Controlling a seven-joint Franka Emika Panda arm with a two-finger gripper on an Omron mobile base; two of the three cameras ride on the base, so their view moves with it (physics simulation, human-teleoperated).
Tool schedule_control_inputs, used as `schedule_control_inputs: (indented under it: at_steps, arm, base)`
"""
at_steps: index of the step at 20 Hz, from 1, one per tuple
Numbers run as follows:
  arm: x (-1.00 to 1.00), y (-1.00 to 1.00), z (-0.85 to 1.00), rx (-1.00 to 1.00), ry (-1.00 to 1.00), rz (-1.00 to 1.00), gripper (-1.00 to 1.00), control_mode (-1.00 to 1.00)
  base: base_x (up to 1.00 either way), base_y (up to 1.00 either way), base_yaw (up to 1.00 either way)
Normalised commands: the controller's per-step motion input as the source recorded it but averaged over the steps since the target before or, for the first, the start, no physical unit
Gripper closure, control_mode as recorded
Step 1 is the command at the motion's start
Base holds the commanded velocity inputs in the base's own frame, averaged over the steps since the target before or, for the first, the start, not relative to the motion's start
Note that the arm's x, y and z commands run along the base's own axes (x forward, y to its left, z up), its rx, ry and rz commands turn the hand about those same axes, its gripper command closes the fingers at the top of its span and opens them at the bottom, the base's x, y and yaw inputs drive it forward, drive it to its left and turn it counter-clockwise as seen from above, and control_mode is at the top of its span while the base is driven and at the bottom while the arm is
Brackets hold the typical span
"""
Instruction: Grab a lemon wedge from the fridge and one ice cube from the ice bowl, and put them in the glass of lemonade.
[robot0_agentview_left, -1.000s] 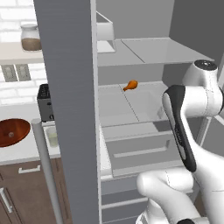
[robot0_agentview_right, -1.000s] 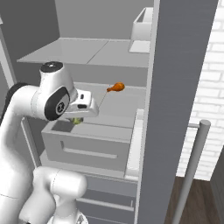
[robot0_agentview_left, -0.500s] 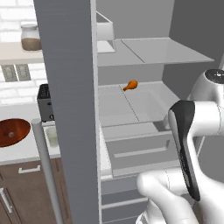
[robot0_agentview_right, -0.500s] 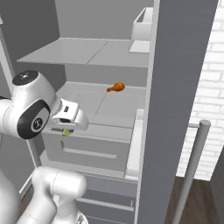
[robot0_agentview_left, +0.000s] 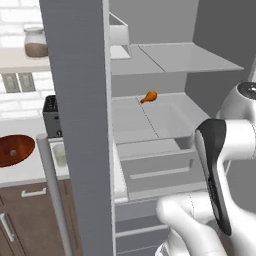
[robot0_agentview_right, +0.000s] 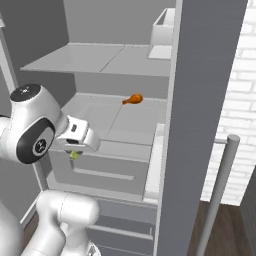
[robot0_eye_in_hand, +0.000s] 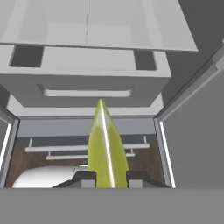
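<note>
The two dark fingers (robot0_eye_in_hand: 107, 178) pinch the pale yellow-green lemon wedge (robot0_eye_in_hand: 106, 146) at lower centre; next, carry it to the short clear glass of lemonade (robot0_agentview_left: 59, 154).

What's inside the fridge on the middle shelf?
On the middle shelf of the fridge lies one orange-brown drumstick. The open door hides that shelf's left end in the left base view, but the right base view shows that end empty.

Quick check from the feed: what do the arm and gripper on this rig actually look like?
The arm is glossy white with rounded links, dark grey-black joint caps and a dark strip along one link. The gripper has a boxy white body with small dark slots and two short dark finger tips. No cables show.
</note>
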Motion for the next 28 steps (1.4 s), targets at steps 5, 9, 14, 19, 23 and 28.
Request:
schedule_control_inputs:
  at_steps: [5,9,14,19,23,28]
  arm:
    - [0.0,0.0,0.0,0.0,0.0,0.0,1.0,1.0]
    - [0.0,0.0,0.0,0.0,0.0,0.0,1.0,1.0]
    - [0.0,0.0,0.0,0.0,0.0,0.0,1.0,1.0]
    - [0.0,0.0,0.0,0.0,0.0,0.0,1.0,1.0]
    - [0.0,0.0,0.0,0.0,0.0,0.0,1.0,1.0]
    - [0.0,0.0,0.0,0.0,0.0,0.0,1.0,1.0]
  base:
    - [-1.0,-0.01,0.02]
    - [-1.0,0.02,0.07]
    - [-0.81,0.59,0.33]
    - [-0.33,0.96,0.7]
    - [-0.31,0.86,0.75]
    - [0.72,0.99,0.2]
